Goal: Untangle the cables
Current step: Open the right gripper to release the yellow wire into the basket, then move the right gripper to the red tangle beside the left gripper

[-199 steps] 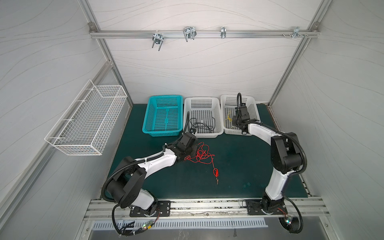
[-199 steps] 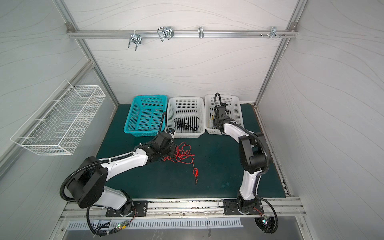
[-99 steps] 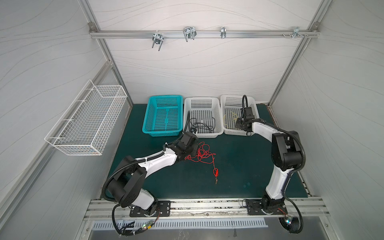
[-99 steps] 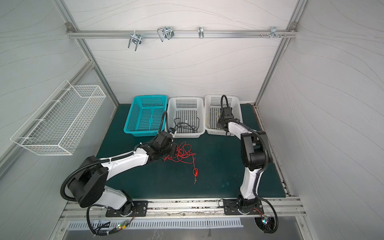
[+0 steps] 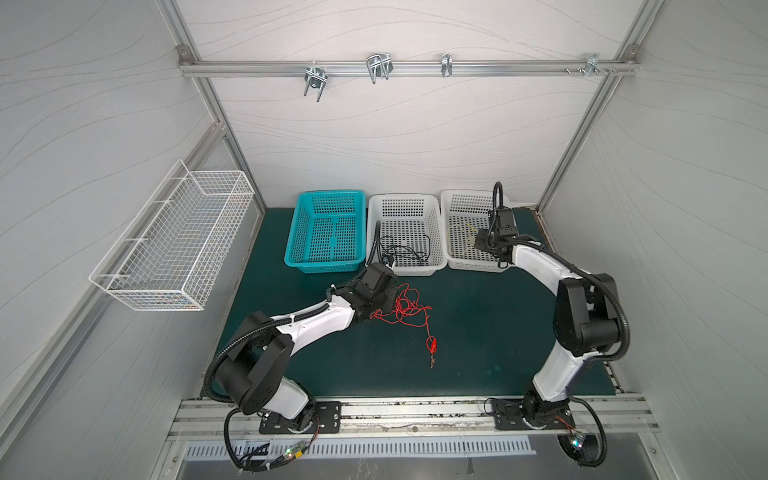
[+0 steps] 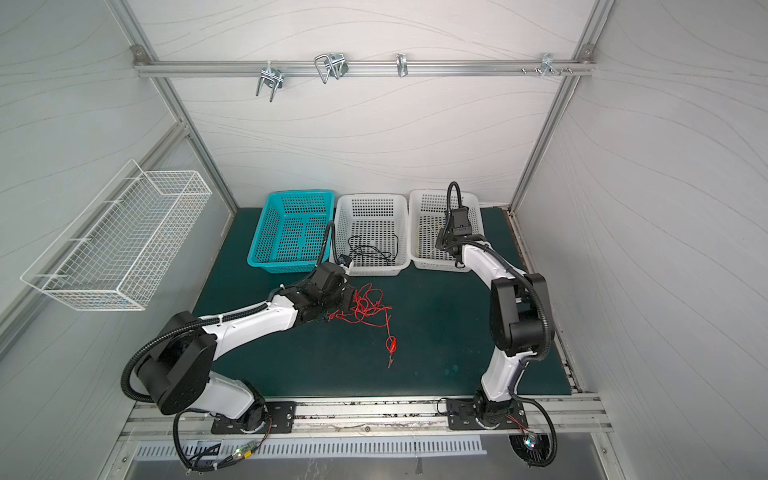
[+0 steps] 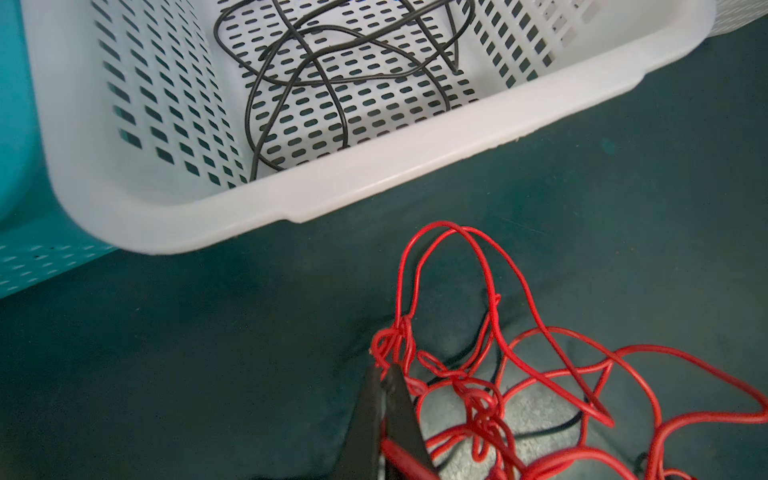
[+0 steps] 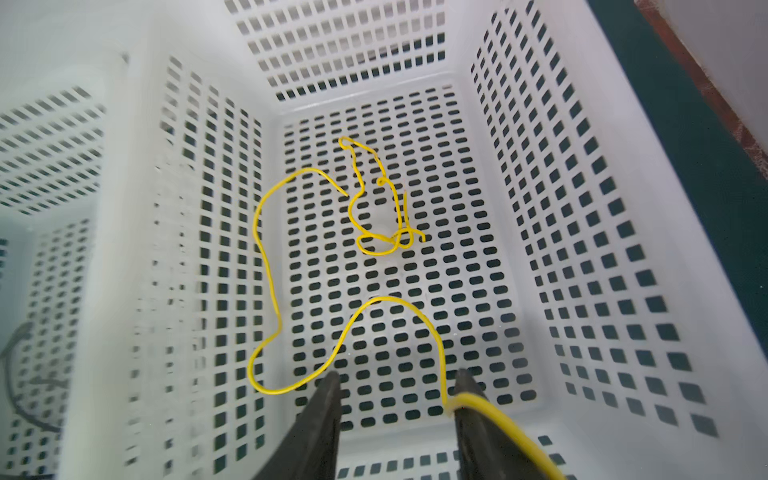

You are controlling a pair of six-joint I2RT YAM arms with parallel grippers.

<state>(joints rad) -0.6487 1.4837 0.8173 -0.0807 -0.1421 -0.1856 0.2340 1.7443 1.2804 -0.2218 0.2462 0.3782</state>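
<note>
Three baskets stand side by side along the back edge of the worktop (image 5: 478,324), whose dark green mat lies open between the red cable (image 5: 405,307) and the right arm's base. The red cable, thin and glossy, lies knotted in loose loops just in front of the middle white basket (image 7: 374,174), one alligator clip (image 5: 431,345) trailing toward the front. The left gripper (image 7: 384,370) is closed tight on a knot of the red cable; further loops are cut off by the frame edge. The black cable (image 5: 399,251) coils on the perforated basket floor. The right gripper (image 8: 397,374) hangs inside the right white basket (image 8: 582,249), jaws parted; the yellow cable (image 8: 268,266) drapes over one finger (image 8: 469,399), its tail out of frame. Basket walls at one side are blurred.
</note>
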